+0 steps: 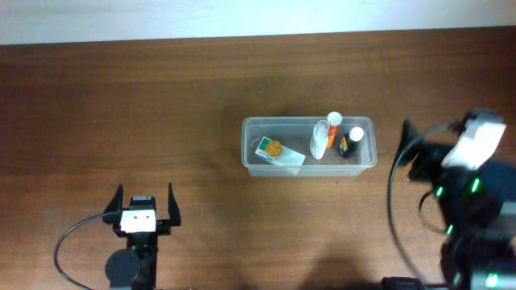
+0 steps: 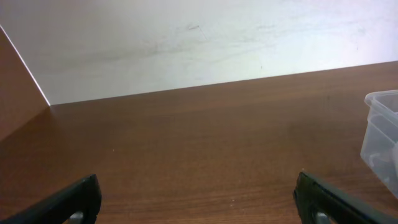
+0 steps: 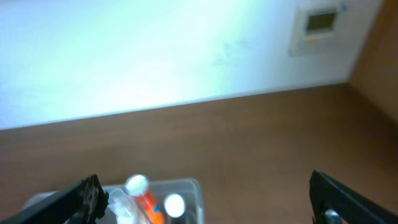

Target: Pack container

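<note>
the right fingers (image 3: pixel 74 202) and left fingers (image 2: pixel 62 205) gape empty, so with the container (image 1: pixel 245 145) seemingly packed, back away without nudging it.

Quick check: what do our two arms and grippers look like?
Left gripper: two black fingers on a white block with small dark marks, black arm below, thin black cable looping beside it. Right gripper: black fingers, white-grey housing behind, black arm with green lights, black cable arcing alongside; blurred, so no markings readable.
</note>
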Robot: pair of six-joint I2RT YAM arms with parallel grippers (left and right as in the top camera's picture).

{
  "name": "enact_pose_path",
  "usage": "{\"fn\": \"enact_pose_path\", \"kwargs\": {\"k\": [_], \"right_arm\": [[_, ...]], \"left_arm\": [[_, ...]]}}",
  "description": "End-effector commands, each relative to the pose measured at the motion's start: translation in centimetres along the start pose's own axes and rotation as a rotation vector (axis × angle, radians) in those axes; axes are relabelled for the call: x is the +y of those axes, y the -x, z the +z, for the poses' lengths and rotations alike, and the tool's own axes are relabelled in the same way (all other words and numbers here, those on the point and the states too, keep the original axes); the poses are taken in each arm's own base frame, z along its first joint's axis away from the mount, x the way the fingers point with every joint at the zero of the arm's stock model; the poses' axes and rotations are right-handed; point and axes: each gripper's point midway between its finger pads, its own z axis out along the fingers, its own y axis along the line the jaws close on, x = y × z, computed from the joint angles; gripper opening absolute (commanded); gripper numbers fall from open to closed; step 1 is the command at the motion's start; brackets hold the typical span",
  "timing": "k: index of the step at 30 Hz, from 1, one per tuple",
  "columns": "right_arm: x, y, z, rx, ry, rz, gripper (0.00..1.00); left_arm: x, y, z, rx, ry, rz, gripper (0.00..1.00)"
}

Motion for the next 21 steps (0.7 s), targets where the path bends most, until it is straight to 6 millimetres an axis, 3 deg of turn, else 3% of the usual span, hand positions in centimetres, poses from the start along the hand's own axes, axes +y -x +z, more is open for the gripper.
{"fn": "enact_pose_path", "kwargs": {"k": [1,9,21], "right_arm": [[1.4,-2.0,-1.4,-0.067,0.071,-0.006,0.98],[1.7,-6.9,-1.5,-0.151,0.120,-0.011,0.98],[1.9,-9.5,-1.0,-0.337,0.171,-0.011,0.98]], "left_arm": [[-0.1,0.0,0.0,-0.004,-0.010,0.013,0.99],[-0.1,0.0,0.0,-0.004,-0.010,0.013,0.99],[-0.1,0.0,0.0,-0.004,-0.010,0.013,0.99]]}}
